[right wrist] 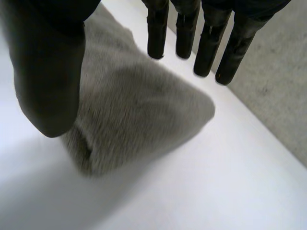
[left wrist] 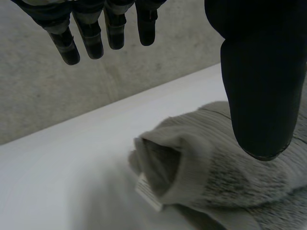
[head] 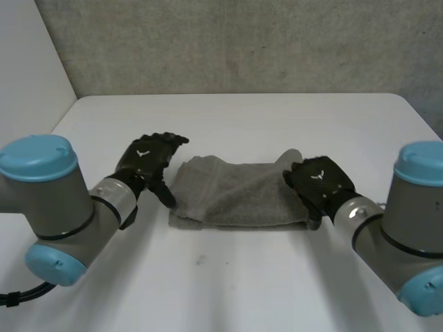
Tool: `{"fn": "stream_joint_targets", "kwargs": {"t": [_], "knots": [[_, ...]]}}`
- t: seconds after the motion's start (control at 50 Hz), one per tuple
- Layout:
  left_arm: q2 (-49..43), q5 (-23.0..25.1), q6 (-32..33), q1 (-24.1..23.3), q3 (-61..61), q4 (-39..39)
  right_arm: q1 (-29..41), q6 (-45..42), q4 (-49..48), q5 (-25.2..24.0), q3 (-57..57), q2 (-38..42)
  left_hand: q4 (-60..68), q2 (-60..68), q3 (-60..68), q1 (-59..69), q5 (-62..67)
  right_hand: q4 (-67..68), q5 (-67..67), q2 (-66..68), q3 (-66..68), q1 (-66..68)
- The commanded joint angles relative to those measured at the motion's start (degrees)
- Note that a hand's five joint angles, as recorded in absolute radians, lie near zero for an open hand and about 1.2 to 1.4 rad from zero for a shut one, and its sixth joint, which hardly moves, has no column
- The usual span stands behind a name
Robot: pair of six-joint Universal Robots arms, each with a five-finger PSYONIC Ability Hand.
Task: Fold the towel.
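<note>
A grey towel (head: 235, 194) lies folded in the middle of the white table (head: 235, 117). My left hand (head: 149, 162) is at the towel's left end, open, its fingers (left wrist: 103, 28) straight and above the table, its thumb (left wrist: 261, 91) over the towel's edge (left wrist: 201, 167). My right hand (head: 318, 181) is at the towel's right end, where a corner (right wrist: 144, 120) stands raised under its palm. Its fingers (right wrist: 206, 43) are straight and spread from the thumb (right wrist: 48, 81), and nothing is pinched between them.
A grey wall (head: 235, 41) rises behind the table's far edge. Bare white table lies in front of the towel and on both sides of it, where my two arms (head: 55, 207) come in.
</note>
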Motion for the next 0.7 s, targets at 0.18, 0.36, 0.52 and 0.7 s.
{"fn": "stream_joint_targets", "kwargs": {"t": [0.18, 0.36, 0.52, 0.7], "knots": [[-6.23, -0.63, 0.11, -1.56, 2.05, 0.17, -3.25, 4.41, -8.76, -4.69, 5.72, 2.96, 1.67, 1.73, 1.60, 1.36, -0.67, 21.38, 20.94, 21.35, 21.46, 21.48], [-6.59, -0.54, 0.46, -2.18, 1.26, -0.53, -3.25, 4.68, -11.04, -4.43, 6.16, 4.02, 4.37, 4.43, 4.29, 4.05, 2.02, 22.07, 21.64, 22.05, 22.16, 22.18], [-5.18, -0.63, 0.46, -3.59, -0.67, -5.63, -3.34, 3.88, -11.66, -3.72, 6.25, 5.25, 9.41, 9.47, 9.33, 9.10, 7.07, 58.52, 58.08, 58.49, 58.60, 58.62], [0.87, -0.46, 0.46, -4.81, -7.25, -8.09, -9.04, -3.56, -7.27, -3.02, 7.92, -1.94, 9.24, 9.30, 9.17, 8.93, 6.90, 58.52, 58.08, 58.49, 58.60, 58.62]]}}
